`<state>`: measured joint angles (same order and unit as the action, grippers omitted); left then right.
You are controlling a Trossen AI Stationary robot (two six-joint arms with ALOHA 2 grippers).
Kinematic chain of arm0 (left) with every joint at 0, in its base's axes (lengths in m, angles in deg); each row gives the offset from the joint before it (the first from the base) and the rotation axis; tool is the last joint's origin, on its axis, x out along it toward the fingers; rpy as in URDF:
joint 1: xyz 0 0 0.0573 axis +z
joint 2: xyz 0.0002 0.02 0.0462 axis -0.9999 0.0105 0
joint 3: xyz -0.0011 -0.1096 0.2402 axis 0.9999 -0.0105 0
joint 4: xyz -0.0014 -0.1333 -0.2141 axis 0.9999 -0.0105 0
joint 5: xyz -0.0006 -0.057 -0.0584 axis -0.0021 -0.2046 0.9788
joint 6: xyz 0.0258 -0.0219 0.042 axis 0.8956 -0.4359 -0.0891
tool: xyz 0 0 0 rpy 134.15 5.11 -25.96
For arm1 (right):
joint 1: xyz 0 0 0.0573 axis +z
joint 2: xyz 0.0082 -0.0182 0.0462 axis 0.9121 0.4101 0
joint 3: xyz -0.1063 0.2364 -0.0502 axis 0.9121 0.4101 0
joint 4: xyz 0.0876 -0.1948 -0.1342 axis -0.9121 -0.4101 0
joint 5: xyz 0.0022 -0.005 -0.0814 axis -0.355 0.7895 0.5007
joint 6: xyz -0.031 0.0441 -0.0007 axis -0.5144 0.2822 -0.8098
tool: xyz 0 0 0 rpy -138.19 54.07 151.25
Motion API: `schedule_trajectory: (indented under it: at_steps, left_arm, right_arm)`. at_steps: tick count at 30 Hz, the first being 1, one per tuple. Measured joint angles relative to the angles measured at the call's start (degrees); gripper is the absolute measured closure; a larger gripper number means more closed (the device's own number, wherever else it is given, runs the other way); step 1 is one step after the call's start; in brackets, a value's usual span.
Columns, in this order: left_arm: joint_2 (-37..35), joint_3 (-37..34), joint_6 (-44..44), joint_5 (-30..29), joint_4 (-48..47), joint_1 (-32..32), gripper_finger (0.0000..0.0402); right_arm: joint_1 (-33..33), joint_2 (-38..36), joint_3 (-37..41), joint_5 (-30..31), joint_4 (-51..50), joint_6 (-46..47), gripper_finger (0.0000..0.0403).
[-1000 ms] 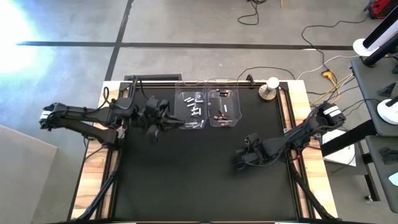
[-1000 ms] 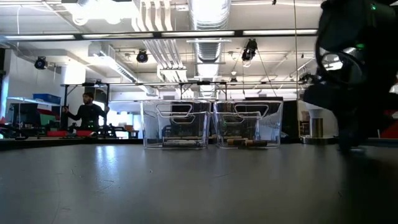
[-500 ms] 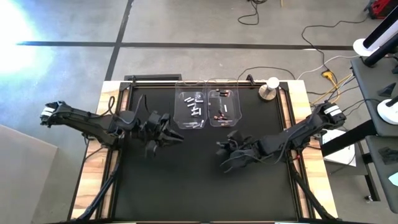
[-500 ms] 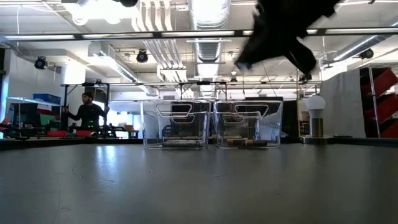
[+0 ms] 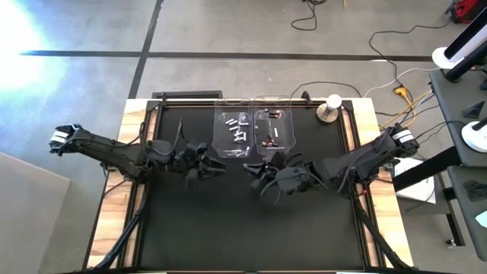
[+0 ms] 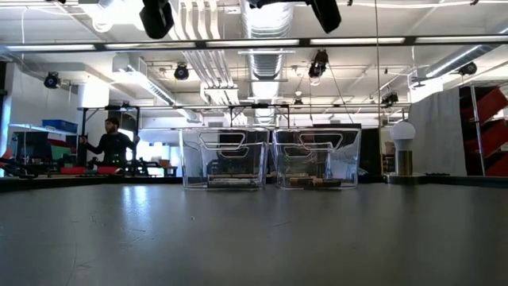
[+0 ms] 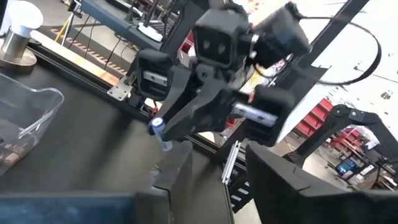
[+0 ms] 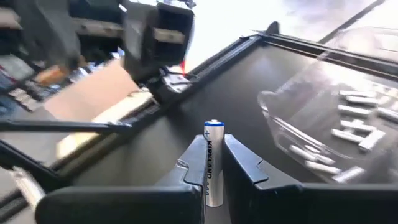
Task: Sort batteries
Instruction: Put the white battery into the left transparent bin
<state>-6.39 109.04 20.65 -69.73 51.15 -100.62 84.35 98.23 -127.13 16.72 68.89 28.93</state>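
Two clear bins stand side by side at the table's far edge. The left bin [image 5: 234,134] holds several silvery-white batteries [image 5: 238,131]. The right bin [image 5: 274,134] holds dark ones with reddish ends [image 5: 268,141]. My right gripper [image 5: 253,171] hovers just in front of the bins, shut on a silvery-white battery [image 8: 212,163] with a blue end. My left gripper [image 5: 215,166] faces it from the left at about the same height. Its fingers stand open [image 7: 217,155] with nothing between them, a short way from the battery's blue end [image 7: 158,127]. My right gripper pinches the battery's white body [image 8: 212,168] between its two fingers. The battery lies along the fingers, and its blue-capped end [image 8: 213,128] sticks out past the fingertips. The fingers come nearly level from the table's right. The battery is lifted clear of the table.
A round silver-and-white knob object [image 5: 329,108] stands at the far right corner. The black mat [image 5: 243,228] in front of the bins lies bare. In the low view a person [image 6: 111,144] stands in the room behind the table.
My right gripper has risen from the mat near the right edge and swung left toward the bins and my left gripper, tipping from pointing down to almost level. My left gripper has moved a little right and toward the near edge, away from the left bin.
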Motion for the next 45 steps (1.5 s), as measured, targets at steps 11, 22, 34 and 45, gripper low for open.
schedule_trajectory:
  at_steps: [11,22,34,45]
  left_arm:
    - [1.6,-0.1,0.2,-4.0,0.1,0.0,0.0218]
    - [9.9,-0.1,0.8,-2.5,13.7,-0.1,0.0216]
    - [16.3,0.2,0.4,-2.4,22.1,-0.3,0.0259]
    - [18.3,3.5,2.2,-2.8,21.5,-0.4,0.0326]
  right_arm:
    - [-2.3,1.1,-3.6,-6.6,6.0,-3.8,0.0380]
    - [-2.5,1.1,-3.6,-7.9,10.7,-6.6,0.0380]
    - [-2.5,1.1,-3.6,-7.8,10.8,-6.9,0.0380]
    - [-2.3,1.0,-3.6,-7.7,11.6,-6.8,0.0380]
